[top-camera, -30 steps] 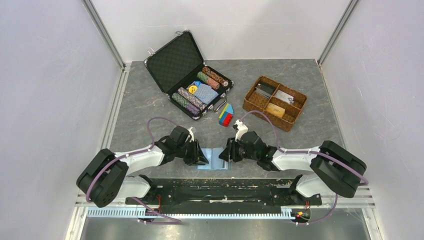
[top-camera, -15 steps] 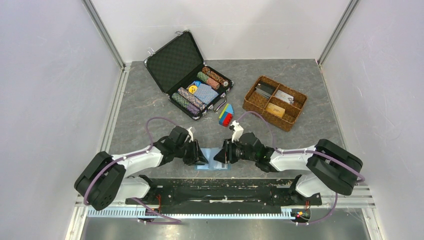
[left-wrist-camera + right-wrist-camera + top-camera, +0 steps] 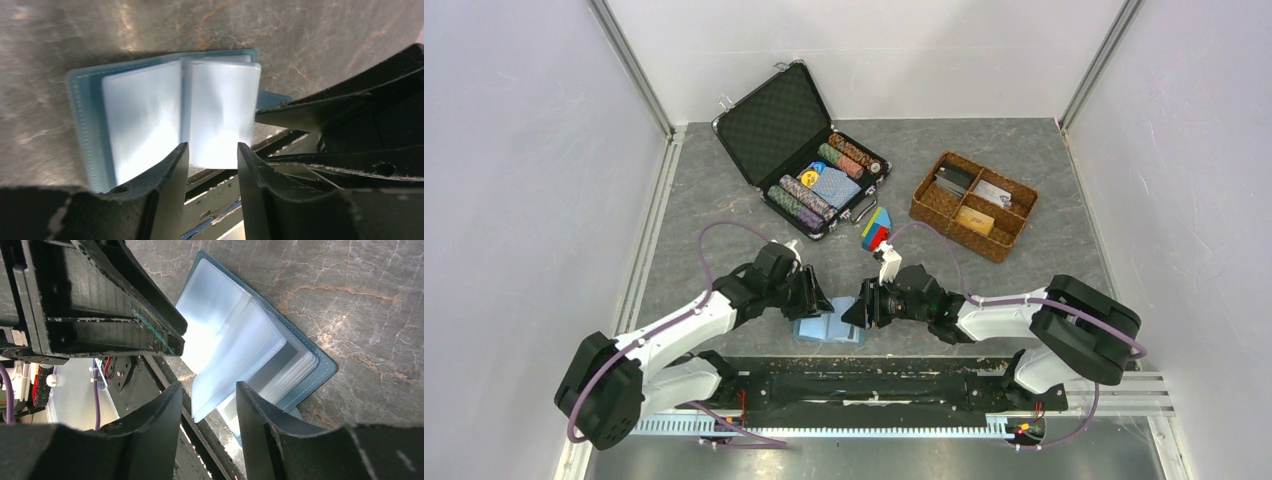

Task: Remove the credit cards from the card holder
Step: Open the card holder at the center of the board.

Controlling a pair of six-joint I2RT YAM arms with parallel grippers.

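The light-blue card holder (image 3: 828,329) lies open at the table's near edge, its clear sleeve pages fanned up. It shows in the left wrist view (image 3: 150,110) and the right wrist view (image 3: 240,340); a white card with a dark grey stripe shows in a sleeve at its right side. My left gripper (image 3: 817,301) is open just above its far left side (image 3: 211,152). My right gripper (image 3: 856,312) is open at its right side (image 3: 207,390), a loose sleeve page edge lying between the jaws. An orange-yellow credit card (image 3: 975,220) and a greyish one (image 3: 994,193) lie in the wicker tray.
The brown wicker tray (image 3: 944,225) stands at the back right. An open black chip case (image 3: 774,125) with chips and a playing-card deck stands at the back middle. A small coloured block stack (image 3: 876,231) sits in front of the case. The black arm mount runs along the near edge.
The left gripper has drawn back up and to the left. The right gripper has moved left. The card holder has slid a little left and turned.
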